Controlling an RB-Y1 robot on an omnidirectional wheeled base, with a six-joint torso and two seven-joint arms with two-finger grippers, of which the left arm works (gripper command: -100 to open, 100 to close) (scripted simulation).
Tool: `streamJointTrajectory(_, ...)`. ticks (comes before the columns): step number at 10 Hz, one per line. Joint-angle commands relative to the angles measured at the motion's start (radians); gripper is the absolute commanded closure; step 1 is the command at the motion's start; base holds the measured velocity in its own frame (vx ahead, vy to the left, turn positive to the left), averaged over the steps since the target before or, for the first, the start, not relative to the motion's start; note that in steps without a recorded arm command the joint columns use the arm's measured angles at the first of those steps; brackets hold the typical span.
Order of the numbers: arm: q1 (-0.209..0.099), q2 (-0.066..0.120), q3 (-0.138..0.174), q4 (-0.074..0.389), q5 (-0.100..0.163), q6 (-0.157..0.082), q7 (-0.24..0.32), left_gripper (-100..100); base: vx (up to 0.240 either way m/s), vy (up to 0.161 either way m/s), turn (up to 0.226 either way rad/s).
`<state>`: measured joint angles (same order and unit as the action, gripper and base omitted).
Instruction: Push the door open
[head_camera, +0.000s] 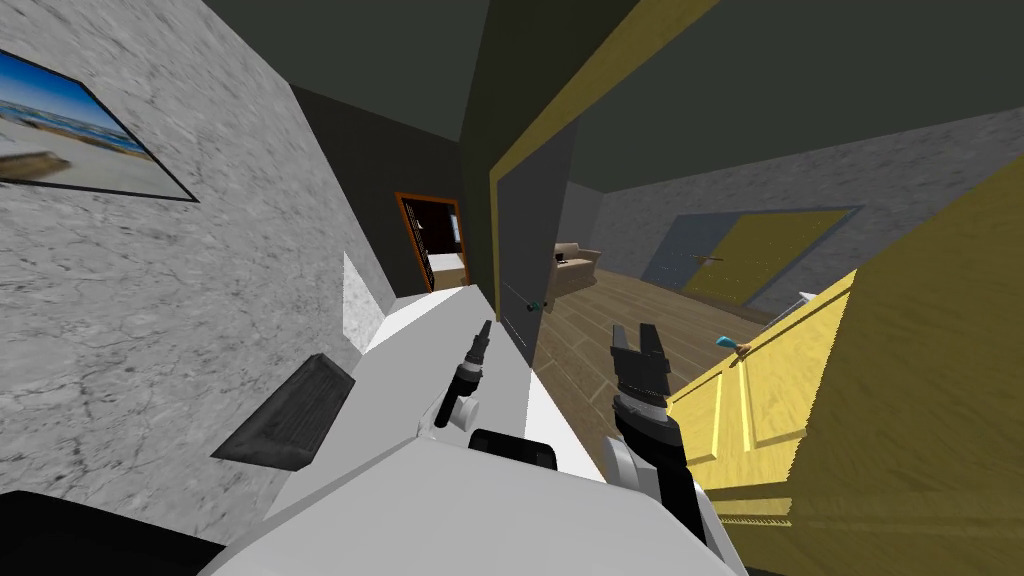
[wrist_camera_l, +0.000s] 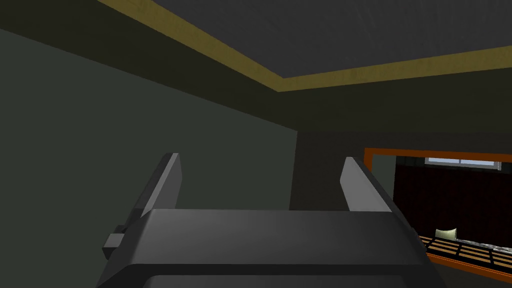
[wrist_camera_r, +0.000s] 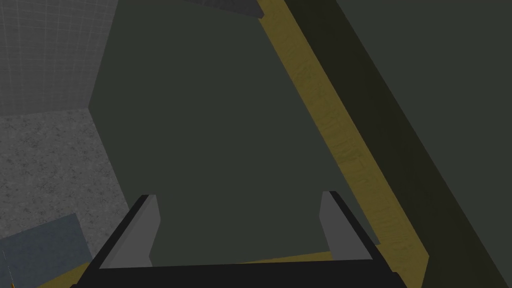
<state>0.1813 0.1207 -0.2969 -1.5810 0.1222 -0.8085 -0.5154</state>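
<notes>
Just right of the arms, a yellow door (head_camera: 780, 400) stands swung open.
The right gripper (head_camera: 634, 338), fingers spread and empty, hangs near the door's panelled face, left of its teal handle (head_camera: 727, 343). The left gripper (head_camera: 483, 338), likewise spread and empty, faces a dark wall (head_camera: 480, 150) farther left.

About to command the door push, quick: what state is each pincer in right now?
Left pincer: open, holding nothing.
Right pincer: open, holding nothing.
</notes>
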Motion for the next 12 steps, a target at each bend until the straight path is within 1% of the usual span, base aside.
streamJointTrajectory(1,-0.009,0.002,-0.011,0.03,-0.001,-0.013,-0.014,-100,0.067,0.008,-0.019)
streamJointTrajectory(5,-0.068,0.02,-0.065,0.155,0.001,-0.045,-0.085,-100,0.074,0.014,-0.043)
streamJointTrajectory(6,-0.068,0.02,-0.065,0.16,0.001,-0.045,-0.085,-100,0.073,0.012,-0.017)
streamJointTrajectory(12,-0.157,0.046,-0.149,0.349,0.004,-0.094,-0.193,-100,0.09,0.012,-0.045)
